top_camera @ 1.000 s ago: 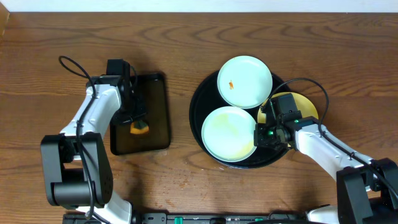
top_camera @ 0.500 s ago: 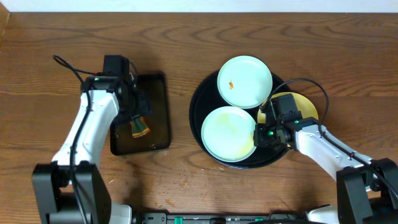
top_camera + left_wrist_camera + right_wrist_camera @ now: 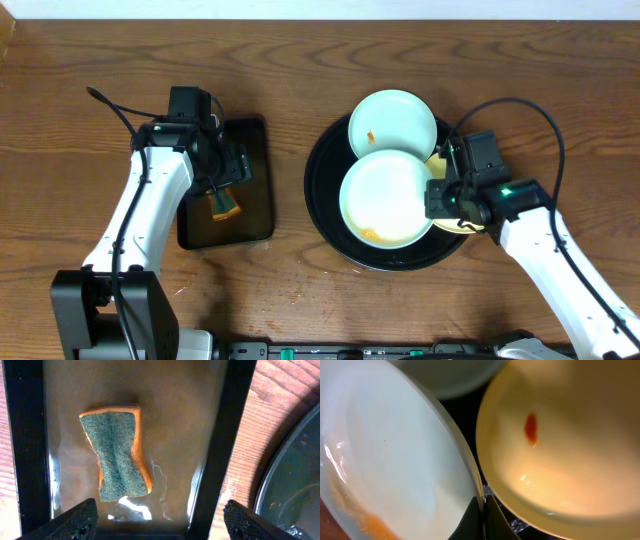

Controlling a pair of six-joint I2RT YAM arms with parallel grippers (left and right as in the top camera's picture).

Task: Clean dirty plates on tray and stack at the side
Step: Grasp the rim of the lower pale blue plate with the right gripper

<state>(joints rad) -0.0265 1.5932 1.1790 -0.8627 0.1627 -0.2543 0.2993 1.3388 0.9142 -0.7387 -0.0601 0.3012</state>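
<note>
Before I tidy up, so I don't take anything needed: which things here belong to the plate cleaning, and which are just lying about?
Job: front plate, gripped at its rim by the right gripper; back plate; yellow plate; round tray; sponge; sponge tray; left gripper, open over the sponge.
Lying about: nothing loose that I can see; only the arms' cables.

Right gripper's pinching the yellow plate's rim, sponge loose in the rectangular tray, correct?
Not the yellow plate: the right wrist view shows the right gripper pinching the rim of the pale blue-white plate, the yellow plate free beside it. The sponge lies loose in the rectangular tray.
</note>
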